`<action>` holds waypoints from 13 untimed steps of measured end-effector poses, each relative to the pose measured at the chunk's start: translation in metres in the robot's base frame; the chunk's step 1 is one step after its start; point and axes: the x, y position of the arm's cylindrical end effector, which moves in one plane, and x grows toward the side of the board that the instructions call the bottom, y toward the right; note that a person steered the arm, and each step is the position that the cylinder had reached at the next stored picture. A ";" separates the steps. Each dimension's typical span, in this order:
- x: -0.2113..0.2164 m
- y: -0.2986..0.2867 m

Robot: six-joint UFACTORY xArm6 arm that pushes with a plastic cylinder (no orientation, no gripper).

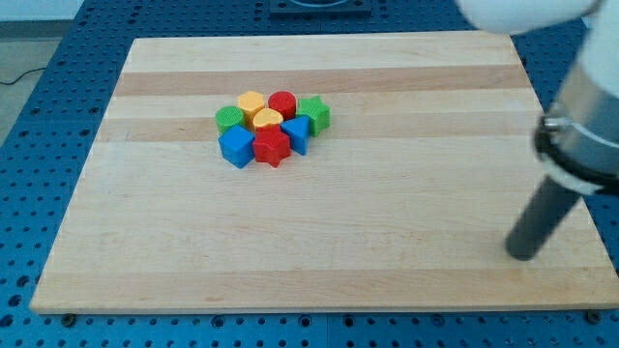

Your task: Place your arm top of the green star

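- Currently my tip point(523, 255), the lower end of the dark rod, rests near the wooden board's point(319, 261) right edge at the view's lower right; there is no pincer, so nothing is pinched.
- Well apart, toward the view's upper left, the green star block point(314, 113) sits at the right end of a tight cluster.
- Touching neighbours: red cylinder point(282, 103), yellow hexagon point(251, 101), yellow half-round block point(266, 119), green round block point(229, 119), blue cube point(236, 146), red star point(272, 147), blue triangular block point(296, 132).
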 end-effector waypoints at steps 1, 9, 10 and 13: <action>0.000 0.059; -0.261 -0.126; -0.261 -0.157; -0.243 -0.213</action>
